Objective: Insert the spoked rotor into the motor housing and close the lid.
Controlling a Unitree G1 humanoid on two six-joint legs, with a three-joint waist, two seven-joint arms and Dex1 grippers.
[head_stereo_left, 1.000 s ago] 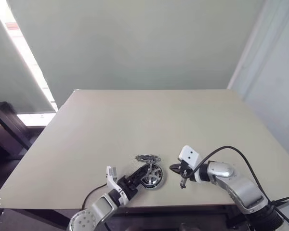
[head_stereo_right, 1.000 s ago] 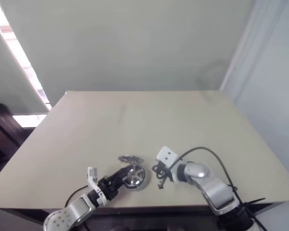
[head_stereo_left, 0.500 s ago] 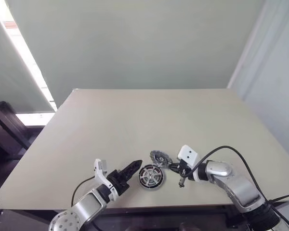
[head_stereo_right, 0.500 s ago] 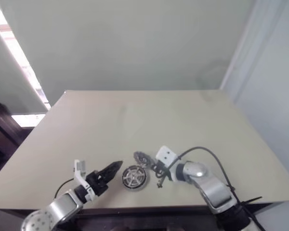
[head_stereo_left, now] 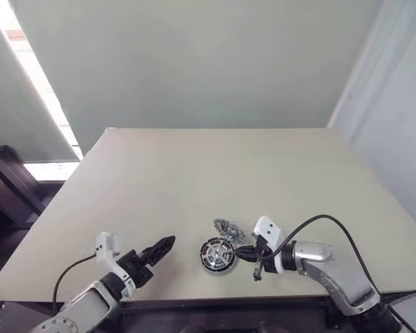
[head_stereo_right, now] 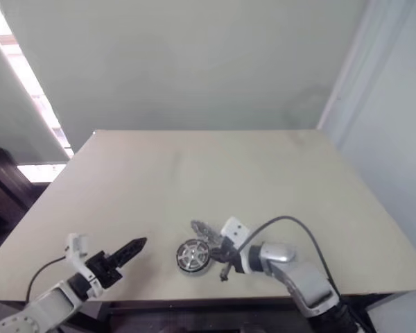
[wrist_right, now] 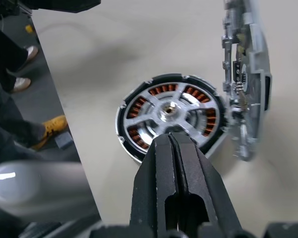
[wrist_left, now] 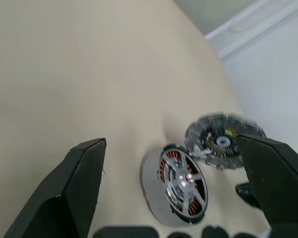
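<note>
Backing off to the left, the left gripper [head_stereo_left: 168, 242] now hangs open beside the motor housing [head_stereo_left: 218, 255]. Its spoked rotor [wrist_right: 171, 113] sits inside. The right gripper [wrist_right: 174, 144], clenched empty, has pushed the lid [head_stereo_left: 228, 228] up on edge against the housing's far right.

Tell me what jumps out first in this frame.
The round motor housing near the table's front edge, spoked rotor already seated over its copper windings. The lid stands tilted on its edge against the housing's far right side, not yet closed. The right tool, shut, points at the housing; the left tool sits open, off to the left.
</note>
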